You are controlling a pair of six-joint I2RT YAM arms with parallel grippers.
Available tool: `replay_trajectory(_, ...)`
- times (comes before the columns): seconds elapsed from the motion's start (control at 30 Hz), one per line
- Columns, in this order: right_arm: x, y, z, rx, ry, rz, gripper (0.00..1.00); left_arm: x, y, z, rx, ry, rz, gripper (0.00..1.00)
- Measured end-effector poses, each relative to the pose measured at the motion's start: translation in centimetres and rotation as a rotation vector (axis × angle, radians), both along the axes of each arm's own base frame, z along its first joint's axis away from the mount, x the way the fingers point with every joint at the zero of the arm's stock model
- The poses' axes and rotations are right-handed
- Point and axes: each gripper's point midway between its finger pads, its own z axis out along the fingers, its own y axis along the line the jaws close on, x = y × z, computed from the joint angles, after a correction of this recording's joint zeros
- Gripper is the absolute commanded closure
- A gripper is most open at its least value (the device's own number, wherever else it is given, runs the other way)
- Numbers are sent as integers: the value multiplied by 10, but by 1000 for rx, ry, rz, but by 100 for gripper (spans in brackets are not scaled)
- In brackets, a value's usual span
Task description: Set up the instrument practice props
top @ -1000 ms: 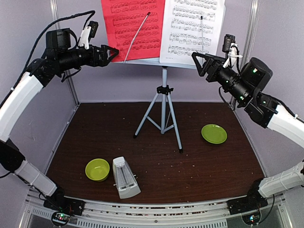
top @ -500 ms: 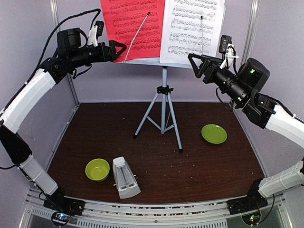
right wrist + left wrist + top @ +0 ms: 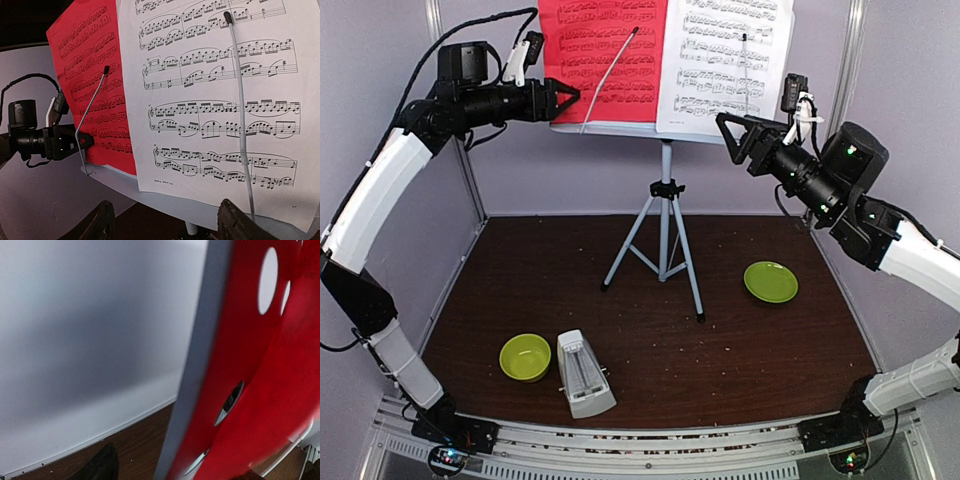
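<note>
1. Red sheet of printed music (image 3: 605,50) stands upright on the perforated pale music stand (image 3: 666,165), high at the back of the dark brown table (image 3: 750,370). The white sheet of printed music (image 3: 720,60) stands just beside it on the right. A thin wire page holder (image 3: 610,75) crosses the red sheet, and another crosses the white.
2. The small white pyramid metronome (image 3: 582,375) sits well apart from them near the front edge, just beside the lime-green bowl (image 3: 525,357). The lime-green plate (image 3: 770,282) lies to the right of the tripod.
3. The left gripper (image 3: 570,98) is at the stand's left edge, by the red sheet. Its wrist view shows the pale rim and red paper very close, but I cannot tell whether the jaws clamp that edge or merely straddle it.
4. The right gripper (image 3: 732,135) hovers near the white sheet's lower right corner, jaws apart, holding nothing.
5. A sideways shove at that edge could probably swivel or topple the top-heavy tripod, or slide both sheets off the ledge. A pinch that catches only paper might crease or tear it.
</note>
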Motion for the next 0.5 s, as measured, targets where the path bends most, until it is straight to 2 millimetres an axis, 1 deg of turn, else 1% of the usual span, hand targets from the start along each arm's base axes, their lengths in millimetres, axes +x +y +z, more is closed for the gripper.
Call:
replay_trajectory(0.1,0,-1,0,0,-1,-3,29,-4,2,4,51,-18,-7,38)
replay_trajectory(0.2,-1,-2,2,-2,-5,-8,29,-8,4,2,101,-27,-14,39)
replay_trajectory(0.4,-3,-5,4,-3,-15,-14,29,-10,9,-15,184,-7,-12,39)
replay_trajectory(0.43,-3,-5,5,-3,-15,-14,29,-9,10,-17,194,-5,-9,37)
replay_trajectory(0.5,-3,-5,5,-3,-16,-14,29,-8,11,-18,208,-10,0,28)
